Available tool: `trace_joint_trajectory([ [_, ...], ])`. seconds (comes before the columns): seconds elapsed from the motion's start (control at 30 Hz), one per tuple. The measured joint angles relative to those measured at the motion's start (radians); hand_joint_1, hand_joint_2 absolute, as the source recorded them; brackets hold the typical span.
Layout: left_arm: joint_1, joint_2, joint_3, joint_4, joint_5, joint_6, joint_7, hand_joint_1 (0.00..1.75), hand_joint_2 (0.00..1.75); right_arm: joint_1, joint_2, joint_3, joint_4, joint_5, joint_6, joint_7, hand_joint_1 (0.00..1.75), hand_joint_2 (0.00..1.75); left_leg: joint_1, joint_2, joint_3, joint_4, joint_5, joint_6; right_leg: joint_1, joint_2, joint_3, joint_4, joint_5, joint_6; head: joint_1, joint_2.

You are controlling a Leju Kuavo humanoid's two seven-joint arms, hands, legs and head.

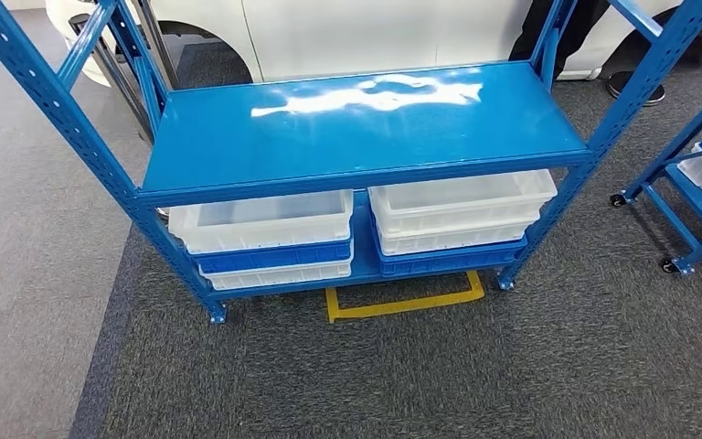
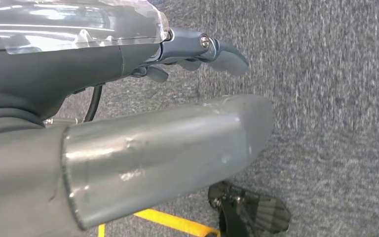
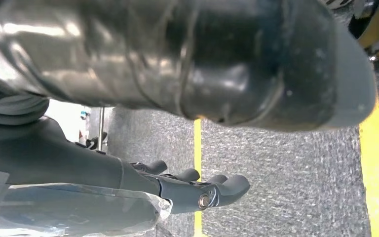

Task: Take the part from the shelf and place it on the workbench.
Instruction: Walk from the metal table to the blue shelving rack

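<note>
Both hands, left hand (image 2: 197, 52) and right hand (image 3: 197, 187), hang empty with fingers loosely extended; raise either toward the shelf (image 1: 366, 123) ahead only once the part is located.

The shelf (image 1: 366, 123) top lies bare — stacked bins (image 1: 265, 238) crowd the tier beneath.

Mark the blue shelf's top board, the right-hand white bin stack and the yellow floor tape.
blue shelf (image 1: 366, 128), head view, on the bare glossy top board.
right-hand white bin stack (image 1: 462, 203), head view, on the top bin's front wall.
yellow floor tape (image 1: 402, 305), head view, on the front strip.
</note>
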Motion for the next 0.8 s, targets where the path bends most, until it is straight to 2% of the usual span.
trace_joint_trajectory([
  [0.07, 0.0, 0.0, 0.0, 0.0, 0.0, 0.0, -0.001, 0.0, 0.0, 0.0, 0.0, -0.001, 0.0, 0.0, 0.0, 0.0, 0.0, 0.0, 0.003, 0.007, -0.004, 0.01, -0.01, -0.01, -0.001, -0.004, 0.003, -0.006, 0.002, -0.013, 0.0, 0.0],
  [0.1, 0.0, -0.001, 0.0, 0.0, 0.0, 0.0, -0.001, 0.0, 0.0, 0.0, 0.0, -0.001, 0.0, 0.0, -0.001, 0.0, 0.0, 0.0, 0.004, 0.015, -0.016, 0.036, -0.027, -0.015, -0.003, -0.008, 0.004, -0.009, 0.004, -0.019, 0.0, 0.0],
  [0.13, -0.001, -0.002, 0.0, 0.0, 0.0, 0.0, -0.001, 0.0, 0.0, 0.0, 0.0, -0.001, 0.0, 0.0, -0.001, 0.001, 0.0, 0.0, 0.006, 0.023, -0.038, 0.082, -0.053, -0.02, -0.003, -0.011, 0.005, -0.011, 0.004, -0.023, 0.0, 0.0],
  [0.2, -0.001, -0.002, 0.0, 0.0, 0.0, 0.0, 0.0, 0.0, 0.0, 0.001, 0.0, -0.002, 0.0, 0.0, -0.001, 0.001, 0.0, 0.0, 0.008, 0.033, -0.104, 0.213, -0.111, -0.028, -0.002, -0.017, 0.005, -0.011, 0.002, -0.029, 0.0, 0.0],
  [0.23, -0.001, -0.002, 0.0, 0.0, 0.0, 0.0, 0.0, 0.0, 0.0, 0.001, 0.0, -0.002, 0.0, 0.0, -0.001, 0.001, 0.0, 0.0, 0.008, 0.034, -0.13, 0.261, -0.123, -0.03, -0.002, -0.02, 0.006, -0.011, 0.0, -0.03, 0.0, 0.0],
  [0.27, 0.0, -0.002, 0.0, 0.0, 0.0, 0.0, 0.0, 0.0, 0.0, 0.001, 0.0, -0.003, 0.0, 0.0, -0.001, 0.001, 0.0, 0.0, 0.008, 0.035, -0.141, 0.277, -0.116, -0.03, -0.001, -0.021, 0.007, -0.011, -0.001, -0.03, 0.0, 0.0],
  [0.3, 0.001, -0.002, 0.0, 0.0, 0.0, 0.0, 0.001, 0.0, 0.0, 0.001, 0.0, -0.004, 0.0, 0.0, -0.001, 0.001, 0.0, 0.0, 0.008, 0.035, -0.133, 0.252, -0.089, -0.027, -0.001, -0.022, 0.011, -0.011, -0.003, -0.029, 0.0, 0.0],
  [0.37, 0.002, -0.002, 0.0, 0.0, 0.0, 0.0, 0.001, 0.0, 0.0, 0.001, 0.001, -0.005, 0.0, 0.0, -0.001, 0.001, 0.0, 0.0, 0.006, 0.039, -0.074, 0.123, -0.016, -0.016, 0.001, -0.024, 0.02, -0.012, -0.009, -0.026, 0.0, 0.0],
  [0.4, 0.001, -0.002, 0.0, 0.0, 0.0, 0.0, 0.002, 0.0, 0.0, 0.001, 0.001, -0.005, 0.0, 0.0, -0.001, 0.001, 0.0, 0.0, 0.003, 0.041, -0.045, 0.061, 0.007, -0.008, 0.002, -0.024, 0.023, -0.012, -0.011, -0.022, 0.0, 0.0],
  [0.43, 0.0, -0.002, 0.0, 0.0, -0.001, -0.001, 0.002, 0.0, 0.0, 0.0, 0.002, -0.006, 0.0, 0.0, -0.001, 0.001, 0.0, 0.0, 0.0, 0.043, -0.026, 0.021, 0.017, -0.002, 0.003, -0.025, 0.025, -0.013, -0.013, -0.018, 0.0, 0.0],
  [0.53, 0.0, -0.002, 0.0, 0.0, -0.002, -0.001, 0.002, 0.0, 0.0, -0.001, 0.003, -0.006, 0.0, 0.0, -0.001, 0.001, 0.0, 0.0, -0.002, 0.041, -0.015, -0.004, 0.015, 0.01, 0.004, -0.028, 0.028, -0.019, -0.014, 0.0, 0.0, 0.0],
  [0.6, 0.002, -0.003, 0.0, 0.0, -0.002, -0.001, 0.003, 0.0, 0.0, -0.002, 0.002, -0.007, 0.0, 0.0, -0.001, 0.001, 0.0, 0.0, 0.003, 0.039, -0.005, -0.021, 0.021, 0.022, 0.004, -0.025, 0.022, 0.004, -0.032, 0.01, 0.001, 0.0],
  [0.67, 0.001, -0.004, 0.0, 0.0, -0.002, -0.001, 0.003, 0.0, 0.0, -0.002, 0.002, -0.007, 0.0, 0.0, -0.002, 0.001, 0.0, 0.0, 0.004, 0.04, 0.001, -0.03, 0.023, 0.032, 0.003, -0.019, -0.026, 0.101, -0.084, 0.015, 0.002, 0.0],
  [0.7, 0.0, -0.005, 0.0, 0.0, -0.002, -0.001, 0.003, 0.0, 0.0, -0.001, 0.002, -0.007, 0.0, 0.0, -0.002, 0.001, 0.0, 0.0, 0.003, 0.04, 0.001, -0.029, 0.022, 0.036, 0.003, -0.017, -0.064, 0.17, -0.112, 0.017, 0.002, 0.0],
  [0.73, 0.0, -0.004, 0.0, 0.0, -0.002, -0.001, 0.003, 0.0, 0.0, -0.001, 0.002, -0.008, 0.0, 0.0, -0.002, 0.001, 0.0, 0.0, 0.002, 0.039, 0.002, -0.027, 0.019, 0.037, 0.002, -0.016, -0.097, 0.225, -0.128, 0.019, 0.002, 0.0],
  [0.77, 0.001, -0.004, 0.0, 0.0, -0.002, -0.001, 0.003, 0.0, 0.0, 0.0, 0.002, -0.008, 0.0, 0.0, -0.002, 0.001, 0.0, 0.0, 0.001, 0.038, 0.005, -0.026, 0.016, 0.038, 0.002, -0.015, -0.118, 0.252, -0.123, 0.02, 0.002, 0.0],
  [0.8, 0.001, -0.005, 0.0, 0.0, -0.002, -0.001, 0.003, 0.0, 0.0, 0.001, 0.001, -0.008, 0.0, 0.0, -0.002, 0.001, 0.0, 0.0, 0.001, 0.035, 0.008, -0.024, 0.012, 0.036, 0.002, -0.015, -0.119, 0.24, -0.099, 0.021, 0.002, 0.0],
])
